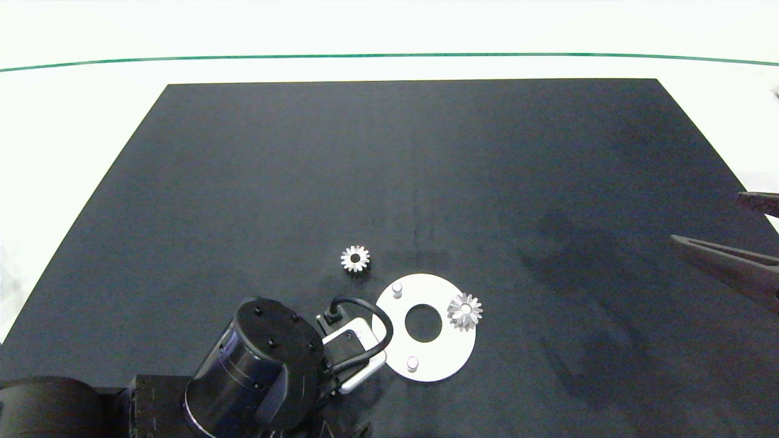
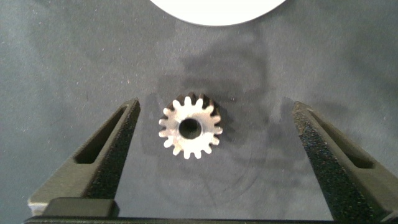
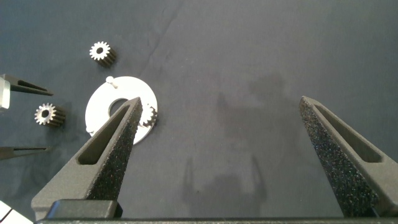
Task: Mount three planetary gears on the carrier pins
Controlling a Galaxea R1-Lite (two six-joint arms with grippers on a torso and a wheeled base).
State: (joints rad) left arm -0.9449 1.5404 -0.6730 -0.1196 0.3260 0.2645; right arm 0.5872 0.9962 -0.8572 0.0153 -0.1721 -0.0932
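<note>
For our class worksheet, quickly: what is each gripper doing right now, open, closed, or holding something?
Left gripper: open, fingers either side of a planetary gear on the mat, not touching it.
Right gripper: open, holding nothing, off at the table's right edge.

Overhead head view, two wrist views — left close, right farther — white disc [image 1: 444, 359] shared.

Black mat [image 1: 243, 182] w/ white disc [image 1: 438, 356], 2 loose gears [image 1: 355, 259] [image 2: 191, 127].

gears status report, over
Left tool open, straddling a loose gear on the mat. Right tool open, parked at table's right edge. One gear seated on carrier disc; another loose. Nothing blocking.
</note>
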